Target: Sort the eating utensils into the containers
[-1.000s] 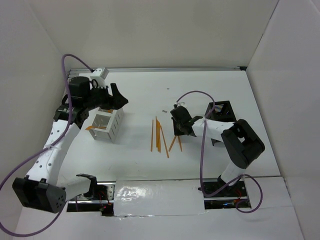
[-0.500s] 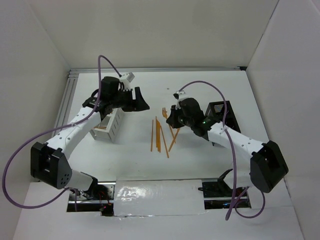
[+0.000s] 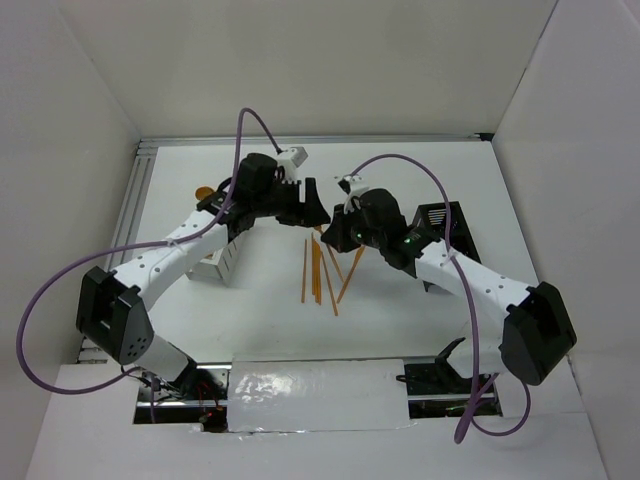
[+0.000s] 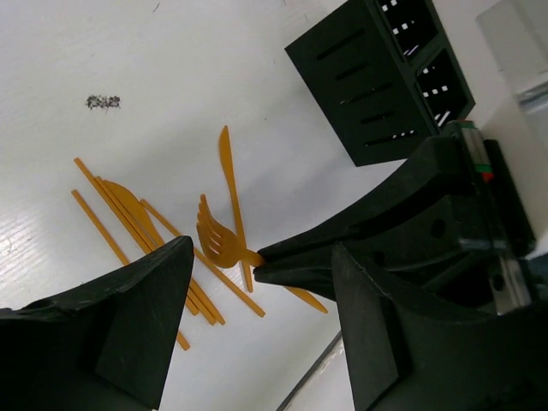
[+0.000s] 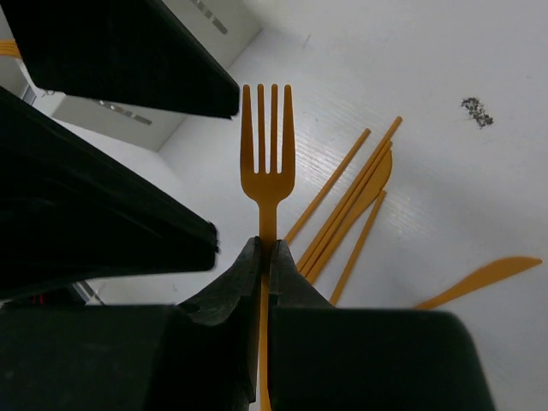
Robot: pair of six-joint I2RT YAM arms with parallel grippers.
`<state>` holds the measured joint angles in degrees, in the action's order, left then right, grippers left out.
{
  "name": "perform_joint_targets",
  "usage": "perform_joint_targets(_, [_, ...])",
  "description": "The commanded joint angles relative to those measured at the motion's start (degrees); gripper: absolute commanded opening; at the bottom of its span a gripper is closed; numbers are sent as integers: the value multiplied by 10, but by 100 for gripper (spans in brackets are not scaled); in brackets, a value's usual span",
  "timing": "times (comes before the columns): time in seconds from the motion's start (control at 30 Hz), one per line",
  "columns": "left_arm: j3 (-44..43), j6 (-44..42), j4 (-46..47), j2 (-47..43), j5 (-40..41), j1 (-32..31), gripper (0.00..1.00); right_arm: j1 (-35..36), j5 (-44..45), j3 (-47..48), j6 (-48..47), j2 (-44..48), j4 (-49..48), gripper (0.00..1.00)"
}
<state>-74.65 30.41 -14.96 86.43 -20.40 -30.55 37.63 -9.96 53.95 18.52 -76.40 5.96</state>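
Right wrist view shows the right gripper (image 5: 266, 250) pinching the stem of an orange fork (image 5: 266, 141), its two fingers pressed tight against the thin handle. The tines point away from the wrist, and the fork is held up off the white table (image 5: 445, 51). In the top external view this gripper sits near the middle of the table, over the far end of the loose utensils (image 3: 318, 270), a small cluster of orange sticks and blades lying on the surface. The left gripper (image 3: 308, 205) reaches in from the far left with its fingers spread wide and the fork between the pads. In the left wrist view the fork (image 4: 218, 235) and the tip of the right gripper appear in the gap between those fingers, but whether anything touches cannot be told. One orange knife (image 4: 229, 184) lies apart from the cluster, on the side towards the black caddy (image 4: 377, 77). That caddy stands at the right of the table, beside the right arm. The white caddy (image 3: 225, 262) stands at the left, partly hidden under the left arm.
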Motion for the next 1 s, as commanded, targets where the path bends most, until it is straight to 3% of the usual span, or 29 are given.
perform_joint_targets(0.0, [-6, 4, 6, 10, 52, -27, 77, 8, -6, 26, -4, 12, -20, 0])
perform_joint_targets(0.17, [-32, 9, -21, 32, 104, -45, 74, 10, -6, 26, -2, 20, -25, 0])
perform_joint_targets(0.37, [-37, 12, -12, 41, 105, -50, 60, 12, -6, 26, -2, 40, -25, 0])
perform_joint_targets(0.4, [-37, 11, -12, 41, 104, -51, 56, 11, -6, 26, -3, 40, -25, 0])
perform_joint_targets(0.43, [-39, 11, -10, 43, 104, -51, 39, 13, -6, 26, -5, 40, -25, 0])
perform_joint_targets(0.5, [-44, 9, -11, 46, 104, -52, 25, 11, -6, 26, -4, 42, -19, 2])
perform_joint_targets(0.53, [-51, 9, -13, 49, 104, -53, 10, 12, -6, 26, -5, 42, -19, 4])
perform_joint_targets(0.6, [-59, 11, -26, 58, 110, -53, 0, 9, -6, 26, 2, 45, -7, 13])
perform_joint_targets(0.63, [-68, 10, -28, 62, 119, -53, 0, 9, -6, 33, 10, 44, 3, 29])
perform_joint_targets(0.67, [-68, 10, -29, 62, 129, -53, 0, 7, 1, 39, 14, 47, 14, 29])
perform_joint_targets(0.7, [-73, -3, -30, 61, 140, -51, 0, -1, 11, 44, 17, 47, 42, 55])
perform_joint_targets(0.73, [-76, -11, -28, 59, 169, -52, 0, -3, 20, 55, 19, 49, 57, 62])
perform_joint_targets(0.77, [-81, -26, -37, 45, 183, -28, 0, -11, 38, 55, 27, 63, 82, 81])
perform_joint_targets(0.83, [-81, -36, -45, 25, 191, 12, 0, -22, 44, 55, 32, 84, 90, 100])
perform_joint_targets(0.97, [-48, -40, -56, -70, 224, 93, 0, -55, 76, 13, 31, 150, 87, 100])
